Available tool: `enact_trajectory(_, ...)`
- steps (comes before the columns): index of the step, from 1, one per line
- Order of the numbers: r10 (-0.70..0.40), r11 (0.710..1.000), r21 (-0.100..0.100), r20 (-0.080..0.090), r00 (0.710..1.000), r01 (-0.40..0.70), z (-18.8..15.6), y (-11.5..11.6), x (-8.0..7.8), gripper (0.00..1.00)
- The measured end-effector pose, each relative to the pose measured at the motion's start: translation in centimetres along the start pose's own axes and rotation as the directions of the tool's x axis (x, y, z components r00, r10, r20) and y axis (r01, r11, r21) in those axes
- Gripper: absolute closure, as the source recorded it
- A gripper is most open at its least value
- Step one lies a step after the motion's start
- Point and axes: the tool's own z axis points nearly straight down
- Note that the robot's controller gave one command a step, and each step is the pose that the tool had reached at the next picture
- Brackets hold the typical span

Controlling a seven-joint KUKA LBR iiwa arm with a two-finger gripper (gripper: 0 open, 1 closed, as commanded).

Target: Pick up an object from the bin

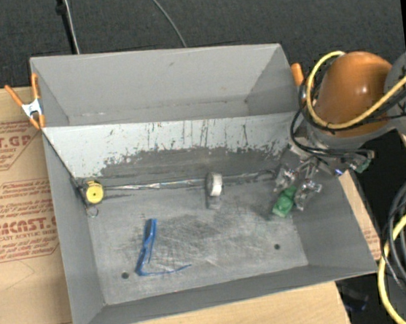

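In the camera view the gripper (295, 190) is low at the right side of the bin (177, 73), just beside a small green object (285, 205), perhaps touching it; whether it grasps it one cannot tell. A grey cylinder (214, 185), a yellow disc (93, 193) and a blue strip (147, 249) lie further left.

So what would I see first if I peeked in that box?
Probably the round orange cover on the robot arm at the right, with the gripper under it, low in the grey bin right by a small green thing. Next come the yellow round thing by the left wall and the bent blue strip on the floor at the front left.
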Motion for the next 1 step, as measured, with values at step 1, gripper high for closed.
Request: enact_trajectory(1,0.001,1.0,-0.001,-0.001,1.0,-0.001,-1.3,0.0,-0.13,1.0)
